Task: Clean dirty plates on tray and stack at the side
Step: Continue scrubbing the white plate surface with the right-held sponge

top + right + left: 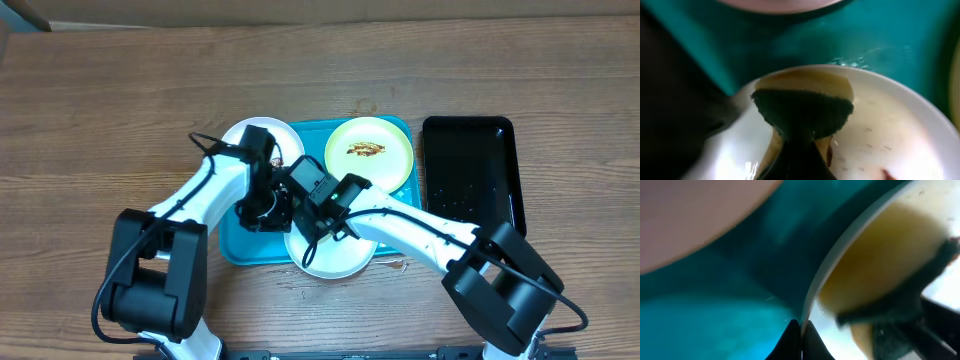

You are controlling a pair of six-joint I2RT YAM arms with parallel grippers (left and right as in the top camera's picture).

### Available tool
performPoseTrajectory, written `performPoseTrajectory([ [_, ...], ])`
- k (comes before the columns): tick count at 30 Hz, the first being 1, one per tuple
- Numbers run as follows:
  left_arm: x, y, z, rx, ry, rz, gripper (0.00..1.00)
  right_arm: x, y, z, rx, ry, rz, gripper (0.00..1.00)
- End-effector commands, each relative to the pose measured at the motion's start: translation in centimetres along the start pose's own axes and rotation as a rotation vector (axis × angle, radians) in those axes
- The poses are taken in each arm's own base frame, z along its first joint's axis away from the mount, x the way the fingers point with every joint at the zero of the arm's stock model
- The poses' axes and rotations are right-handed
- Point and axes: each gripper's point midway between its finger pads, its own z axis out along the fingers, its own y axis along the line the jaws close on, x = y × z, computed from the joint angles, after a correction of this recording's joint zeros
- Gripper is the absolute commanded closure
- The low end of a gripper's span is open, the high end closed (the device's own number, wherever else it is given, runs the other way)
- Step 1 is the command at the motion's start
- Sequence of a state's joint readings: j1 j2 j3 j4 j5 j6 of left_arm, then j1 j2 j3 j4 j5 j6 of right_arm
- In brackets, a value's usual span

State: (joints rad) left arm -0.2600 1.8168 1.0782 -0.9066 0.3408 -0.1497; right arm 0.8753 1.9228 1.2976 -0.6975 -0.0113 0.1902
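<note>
Left gripper [801, 336] is seen closest in the left wrist view, clenched on the rim of the front white plate [837, 247]. The rim is pinched between the two dark tips.

Right gripper [797, 157] is seen closest in the right wrist view, clamped on a sponge [802, 110]. The sponge's dark green scouring face is turned toward the camera, with yellow foam behind it. The sponge is pressed onto the inside of the front white plate. A wet sheen and small droplets are seen on the plate surface. A small brown-red spot is cut off at the bottom edge of that view.

In the overhead view the front white plate is placed at the front edge of the tray [235, 248], overhanging its rim. Its back part is hidden by both grippers, which meet over the tray's middle.

The back white plate [240, 135] is placed at the tray's back left corner, overhanging the rim. It is partly covered by the left arm. The yellow-green plate [388, 165] is placed at the tray's back right corner, with a brown sauce smear [366, 150] at its middle.

The black tray [470, 170] is set just beside the tray's right side, not touching it. A few brown crumbs [365, 103] are seen on the wooden table [100, 120] just in front of the tray.
</note>
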Motion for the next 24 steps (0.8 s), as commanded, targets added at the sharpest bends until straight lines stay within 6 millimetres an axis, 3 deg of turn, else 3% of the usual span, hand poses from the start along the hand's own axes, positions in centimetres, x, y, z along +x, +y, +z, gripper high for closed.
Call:
performPoseTrajectory([
  [1, 0.1, -1.6, -0.1, 0.041, -0.012, 0.049, 0.96, -0.3, 2.3, -0.3, -0.068, 0.000, -0.032, 0.96],
  [4, 0.1, -1.3, 0.0, 0.023, -0.013, 0.023, 0.96, 0.4, 1.8, 0.0, -0.051, 0.024, -0.016, 0.96],
  [12, 0.1, -1.2, -0.1, 0.018, -0.012, 0.012, 0.96, 2.0, -4.7, 0.5, 0.155, 0.063, 0.127, 0.96],
  [18, 0.1, -1.2, -0.1, 0.018, -0.012, 0.012, 0.96, 2.5, -8.8, 0.1, 0.168, 0.103, 0.237, 0.96],
  [24, 0.1, -1.0, -0.1, 0.007, -0.015, -0.012, 0.96, 5.1, -8.9, -0.3, 0.136, 0.220, 0.273, 0.96],
])
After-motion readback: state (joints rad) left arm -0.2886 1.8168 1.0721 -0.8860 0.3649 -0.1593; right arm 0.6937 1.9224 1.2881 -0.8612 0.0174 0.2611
